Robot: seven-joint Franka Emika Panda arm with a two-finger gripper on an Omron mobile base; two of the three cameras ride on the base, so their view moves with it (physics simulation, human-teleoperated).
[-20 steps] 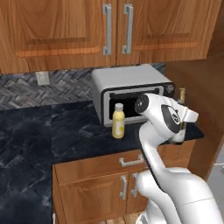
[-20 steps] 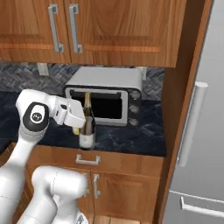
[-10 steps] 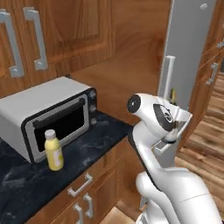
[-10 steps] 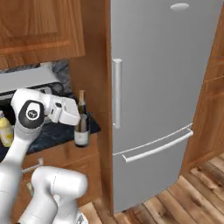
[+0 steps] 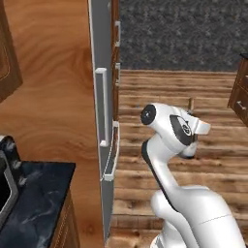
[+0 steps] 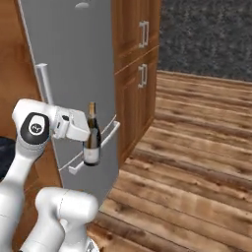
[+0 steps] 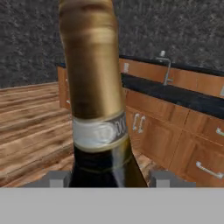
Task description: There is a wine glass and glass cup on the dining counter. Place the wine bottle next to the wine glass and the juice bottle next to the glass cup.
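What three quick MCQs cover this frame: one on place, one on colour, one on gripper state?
1. Where is the wine bottle?
A. on a counter
B. carried upright in the air in front of the fridge
C. on the wooden floor

2. What colour is the foil on the bottle's neck?
A. gold
B. red
C. silver

3. What state is the gripper in?
A. open, empty
B. shut, empty
C. shut on the wine bottle

Answers: 1 B, the right base view shows it held clear of any surface. 2 A, the hand view shows gold foil close up. 3 C, the fingers flank the bottle.
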